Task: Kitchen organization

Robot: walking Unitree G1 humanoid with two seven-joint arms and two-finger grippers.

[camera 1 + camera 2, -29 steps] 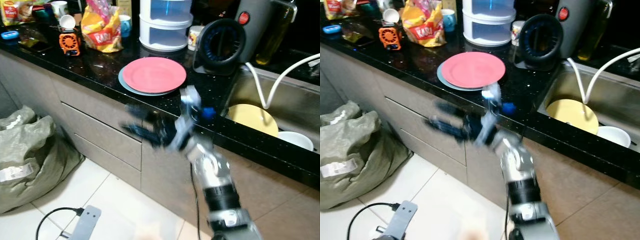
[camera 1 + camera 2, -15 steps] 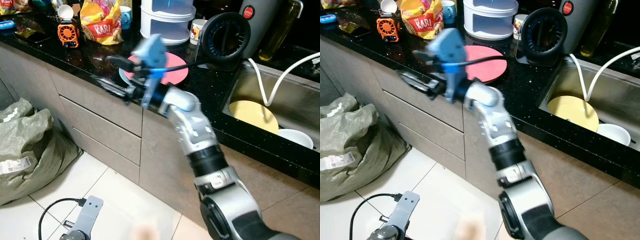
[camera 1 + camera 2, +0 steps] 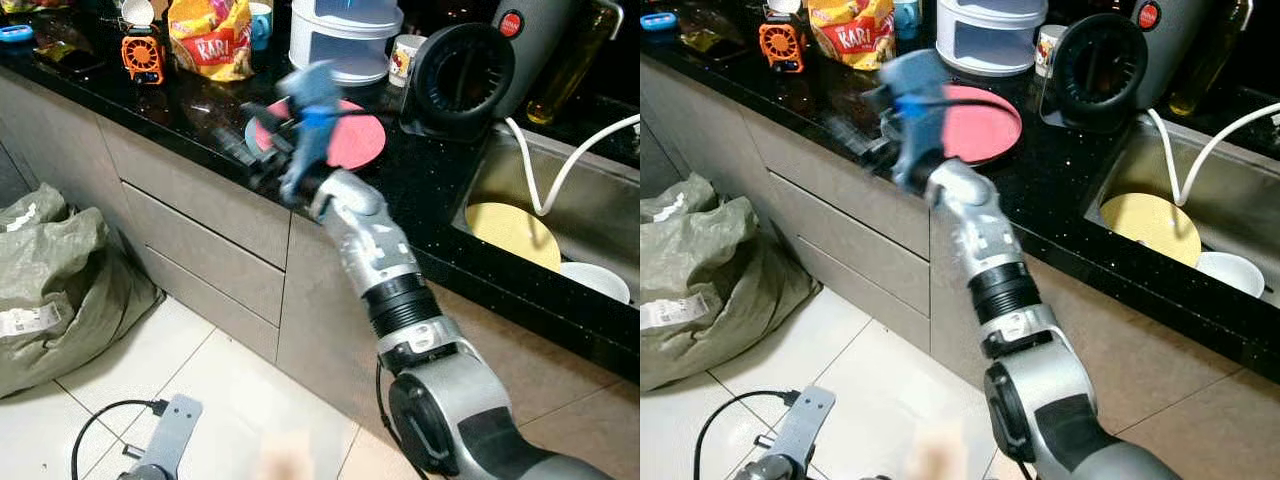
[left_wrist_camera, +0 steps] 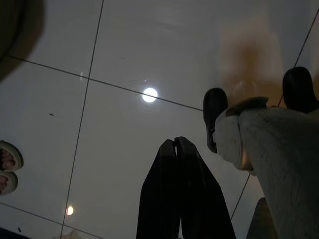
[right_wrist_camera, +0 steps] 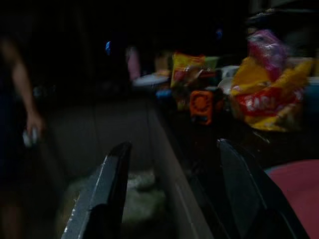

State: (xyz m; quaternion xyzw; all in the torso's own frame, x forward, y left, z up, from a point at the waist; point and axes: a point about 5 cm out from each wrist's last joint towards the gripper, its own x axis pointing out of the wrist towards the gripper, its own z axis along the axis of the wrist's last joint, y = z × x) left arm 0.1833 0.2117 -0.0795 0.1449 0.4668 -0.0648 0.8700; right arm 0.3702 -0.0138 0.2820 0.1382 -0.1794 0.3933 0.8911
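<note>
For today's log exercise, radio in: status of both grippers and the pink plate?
Right gripper open, raised at counter edge beside pink plate. Left gripper shut, idle over floor. Plate not held, stacked on grey plate.

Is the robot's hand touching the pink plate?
Cannot tell. In the left eye view the right gripper is blurred by the pink plate; the right wrist view shows its open fingers near it, too dark to judge.

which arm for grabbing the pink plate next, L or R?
Right, likely. The right gripper is open and raised at the counter edge beside the pink plate. The left gripper is shut and points down at the floor tiles.
</note>
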